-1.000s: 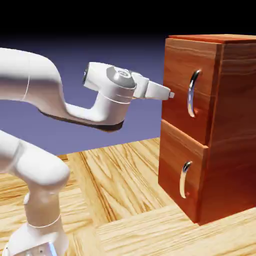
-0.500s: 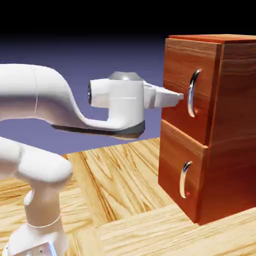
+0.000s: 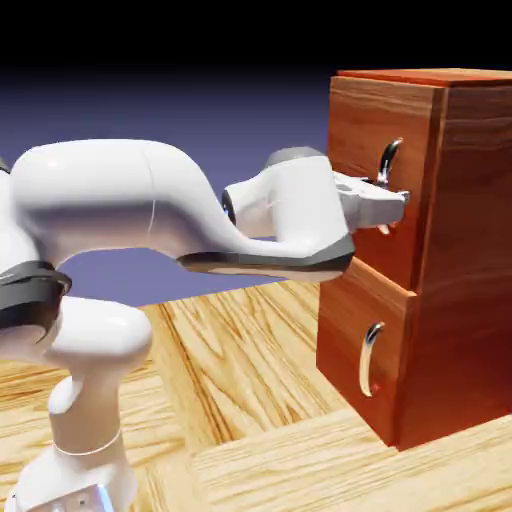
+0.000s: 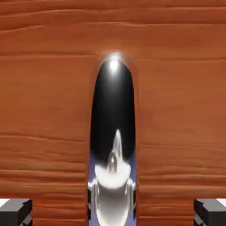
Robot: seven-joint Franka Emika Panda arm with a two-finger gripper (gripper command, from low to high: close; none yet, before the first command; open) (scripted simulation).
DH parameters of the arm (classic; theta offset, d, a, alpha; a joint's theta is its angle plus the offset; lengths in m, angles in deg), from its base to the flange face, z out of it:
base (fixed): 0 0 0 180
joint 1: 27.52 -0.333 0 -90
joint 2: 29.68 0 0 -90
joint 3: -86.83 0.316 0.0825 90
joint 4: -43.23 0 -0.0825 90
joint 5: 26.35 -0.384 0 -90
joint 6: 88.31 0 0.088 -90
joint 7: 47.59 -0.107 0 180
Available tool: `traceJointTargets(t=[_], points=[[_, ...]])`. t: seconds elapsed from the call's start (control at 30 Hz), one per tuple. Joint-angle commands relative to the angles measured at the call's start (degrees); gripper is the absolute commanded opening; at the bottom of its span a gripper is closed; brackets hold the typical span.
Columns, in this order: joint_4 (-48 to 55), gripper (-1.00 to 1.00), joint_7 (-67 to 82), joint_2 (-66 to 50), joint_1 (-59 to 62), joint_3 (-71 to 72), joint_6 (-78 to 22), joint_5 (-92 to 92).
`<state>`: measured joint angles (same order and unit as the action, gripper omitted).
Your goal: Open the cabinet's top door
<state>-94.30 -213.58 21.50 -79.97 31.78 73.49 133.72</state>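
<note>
Top door [image 3: 372, 120], closed, at two o'clock in the exterior view.
Your gripper's [image 4: 113, 212] fingers stand wide apart, astride the long curved handle [image 4: 113, 101], neither visibly touching it; the hand partly hides that handle in the exterior view. Lower panel [image 3: 345, 320] sits at six o'clock below. You have the door facing eight o'clock, its long axis running twelve to six.

- Handle [image 4: 112, 110] stands between the gripper's [image 4: 113, 212] fingers, with free room on either side.
- Door [image 4: 48, 97] blocks the way ahead.
</note>
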Motion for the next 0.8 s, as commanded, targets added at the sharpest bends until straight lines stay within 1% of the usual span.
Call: traceJointTargets(t=[0.0,0.2,0.4,0.7,0.77], points=[[-1.41,-1.00,-0.01,-0.31,2.08,1.77,-1.17,-1.35],[-9.08,-1.00,0.34,-1.16,14.46,13.62,-7.39,-10.61],[-14.45,-1.00,-0.01,-1.21,25.91,26.08,-11.17,-19.83],[-19.74,-1.00,0.47,0.87,41.52,44.76,-13.60,-35.03],[-20.21,-1.00,-0.08,1.31,45.54,48.88,-12.66,-37.63]])
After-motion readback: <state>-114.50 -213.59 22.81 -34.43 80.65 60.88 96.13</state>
